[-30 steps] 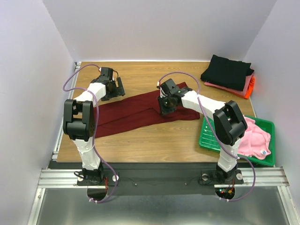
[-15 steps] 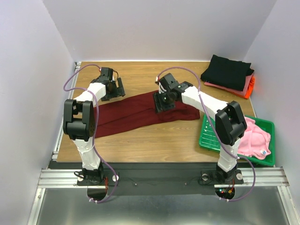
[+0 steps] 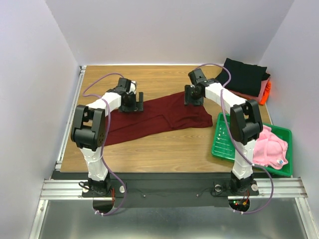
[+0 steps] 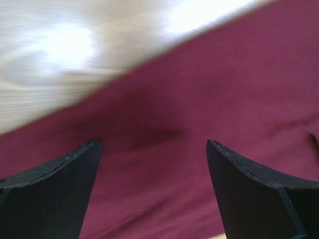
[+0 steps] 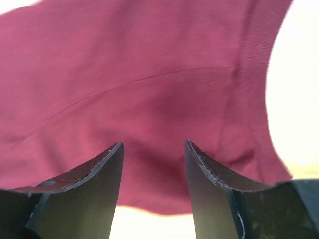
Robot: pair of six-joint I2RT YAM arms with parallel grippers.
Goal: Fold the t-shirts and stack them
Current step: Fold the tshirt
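Now that the left gripper (image 3: 133, 102), wide open, and right gripper (image 3: 193, 95), half open with nothing pinched, have shifted to the upper edge of the maroon tee (image 3: 159, 117) lying mid-frame, looks like they're lining up the next fold.

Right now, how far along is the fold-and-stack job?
Done: a folded pile at the far right corner, black tee on top. In hand: the maroon tee lies stretched out on the table, partly folded, with the left gripper and right gripper both open over its far edge, gripping nothing. Left: finish and stack it, then the pink tee crumpled in the green tray.
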